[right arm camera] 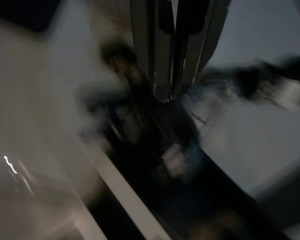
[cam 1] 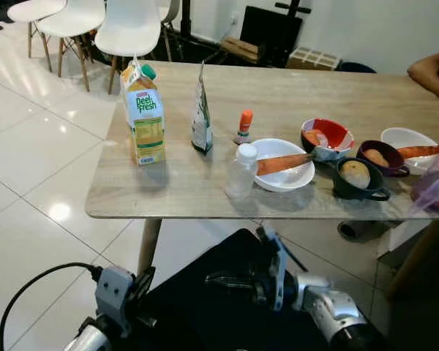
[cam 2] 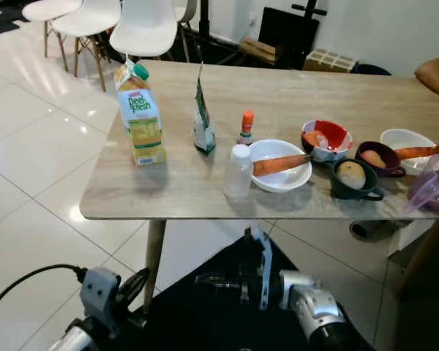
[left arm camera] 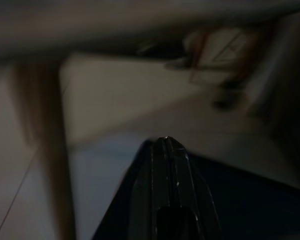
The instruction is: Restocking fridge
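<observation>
A wooden table (cam 1: 175,190) stands before me. On it are a green and yellow juice carton (cam 1: 143,115), a thin dark pouch (cam 1: 201,117), a small orange-capped bottle (cam 1: 244,126), a clear bottle with a white cap (cam 1: 241,171) and a white bowl holding a carrot (cam 1: 282,165). Further right are a red bowl (cam 1: 328,137), a dark green bowl with a potato (cam 1: 356,178), a purple bowl (cam 1: 380,157) and another white bowl with a carrot (cam 1: 411,143). My right gripper (cam 1: 211,278) is shut, low under the table's near edge. My left gripper (left arm camera: 165,142) is shut, also low.
White chairs (cam 1: 128,25) stand beyond the table's far left end. A person's arm (cam 1: 432,72) rests at the far right corner. A purple plastic item (cam 1: 433,190) lies at the table's right edge. A table leg (cam 1: 148,245) drops near my left arm; white tiled floor lies left.
</observation>
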Robot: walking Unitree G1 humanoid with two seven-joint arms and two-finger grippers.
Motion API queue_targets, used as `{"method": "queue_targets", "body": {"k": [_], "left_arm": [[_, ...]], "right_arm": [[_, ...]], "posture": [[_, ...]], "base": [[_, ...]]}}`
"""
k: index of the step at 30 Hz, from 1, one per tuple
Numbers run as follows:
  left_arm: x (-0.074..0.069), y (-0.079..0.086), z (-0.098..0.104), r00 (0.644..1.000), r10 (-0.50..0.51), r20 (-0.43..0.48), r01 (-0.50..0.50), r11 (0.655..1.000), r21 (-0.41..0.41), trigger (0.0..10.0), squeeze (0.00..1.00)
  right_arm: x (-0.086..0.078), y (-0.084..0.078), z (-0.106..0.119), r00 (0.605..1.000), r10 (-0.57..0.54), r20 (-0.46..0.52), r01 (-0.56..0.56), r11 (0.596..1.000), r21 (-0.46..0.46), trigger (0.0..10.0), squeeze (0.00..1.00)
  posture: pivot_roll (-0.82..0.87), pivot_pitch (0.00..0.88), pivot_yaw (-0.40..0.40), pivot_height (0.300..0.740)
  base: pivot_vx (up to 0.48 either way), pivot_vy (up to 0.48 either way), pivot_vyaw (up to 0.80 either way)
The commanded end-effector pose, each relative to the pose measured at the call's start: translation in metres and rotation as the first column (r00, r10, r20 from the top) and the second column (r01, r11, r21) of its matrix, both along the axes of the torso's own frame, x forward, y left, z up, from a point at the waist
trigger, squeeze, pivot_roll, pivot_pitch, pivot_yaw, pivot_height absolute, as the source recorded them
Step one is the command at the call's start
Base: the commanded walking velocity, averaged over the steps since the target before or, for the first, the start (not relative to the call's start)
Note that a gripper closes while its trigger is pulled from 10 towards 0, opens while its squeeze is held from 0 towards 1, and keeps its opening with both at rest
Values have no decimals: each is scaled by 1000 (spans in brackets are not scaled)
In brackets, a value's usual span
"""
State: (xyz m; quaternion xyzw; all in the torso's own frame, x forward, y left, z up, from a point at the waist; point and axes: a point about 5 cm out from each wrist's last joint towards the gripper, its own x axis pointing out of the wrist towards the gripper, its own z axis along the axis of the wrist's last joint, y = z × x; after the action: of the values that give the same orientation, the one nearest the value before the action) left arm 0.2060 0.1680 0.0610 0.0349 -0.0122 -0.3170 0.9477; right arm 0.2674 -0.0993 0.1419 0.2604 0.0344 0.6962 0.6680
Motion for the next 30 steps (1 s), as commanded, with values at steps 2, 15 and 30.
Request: {"method": "queue_targets", "body": {"k": [2,15,30], "left_arm": [[5,-14,21,994,-84,63,84,996,-7,10000,0],[47,-23,119,940,-4,342,5,1000,-4,10000,0],[58,-3,133,929,184,321,-179,983,-43,10000,0]], "right_arm": [[8,5,33,995,-51,87,40,992,121,10000,0],[60,0,82,808,-563,177,544,826,148,10000,1000],[77,-6,93,593,-763,258,752,639,160,10000,0]], "posture": [[-2,129,-104,740],[0,128,-103,740],[0,130,-103,740]], "base": [[0,0,0],[0,0,0],[0,0,0]]}}
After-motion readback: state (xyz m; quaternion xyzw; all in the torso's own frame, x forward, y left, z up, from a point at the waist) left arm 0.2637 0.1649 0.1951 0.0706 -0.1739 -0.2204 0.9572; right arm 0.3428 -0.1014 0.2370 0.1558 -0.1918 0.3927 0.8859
